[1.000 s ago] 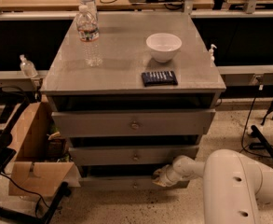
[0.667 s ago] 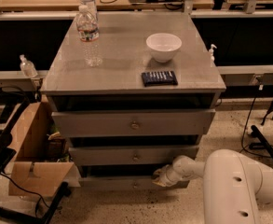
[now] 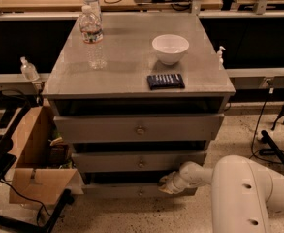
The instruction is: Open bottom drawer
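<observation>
Three grey drawer fronts are stacked under the tabletop (image 3: 127,62), on which a water bottle (image 3: 94,35), a white bowl (image 3: 170,48) and a dark flat pack (image 3: 165,81) are set. The bottom drawer (image 3: 117,191), the slimmest front, is found lowest, just above the floor. The gripper (image 3: 166,184) is held against the upper edge of that front, right of its small round knob (image 3: 141,193) and apart from it. Whether the gripper is spread or closed cannot be told. A cardboard box (image 3: 35,169) is seen at the left.
</observation>
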Action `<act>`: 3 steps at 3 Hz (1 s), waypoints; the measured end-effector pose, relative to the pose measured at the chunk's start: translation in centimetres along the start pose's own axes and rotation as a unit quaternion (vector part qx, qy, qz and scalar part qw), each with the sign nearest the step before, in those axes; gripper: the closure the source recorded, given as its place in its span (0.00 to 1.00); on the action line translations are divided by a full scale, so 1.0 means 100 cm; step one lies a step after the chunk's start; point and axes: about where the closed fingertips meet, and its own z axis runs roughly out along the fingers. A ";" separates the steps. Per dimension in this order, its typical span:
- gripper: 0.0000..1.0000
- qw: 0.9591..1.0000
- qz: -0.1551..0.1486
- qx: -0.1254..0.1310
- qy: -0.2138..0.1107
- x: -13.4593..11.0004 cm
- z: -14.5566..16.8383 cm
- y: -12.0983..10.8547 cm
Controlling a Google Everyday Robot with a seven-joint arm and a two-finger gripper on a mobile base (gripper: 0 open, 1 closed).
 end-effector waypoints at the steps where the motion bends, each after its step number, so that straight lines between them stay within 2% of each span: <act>1: 0.59 1.000 0.000 0.000 0.000 0.000 0.000 0.000; 3: 0.00 1.000 0.000 0.000 0.000 0.000 0.000 0.000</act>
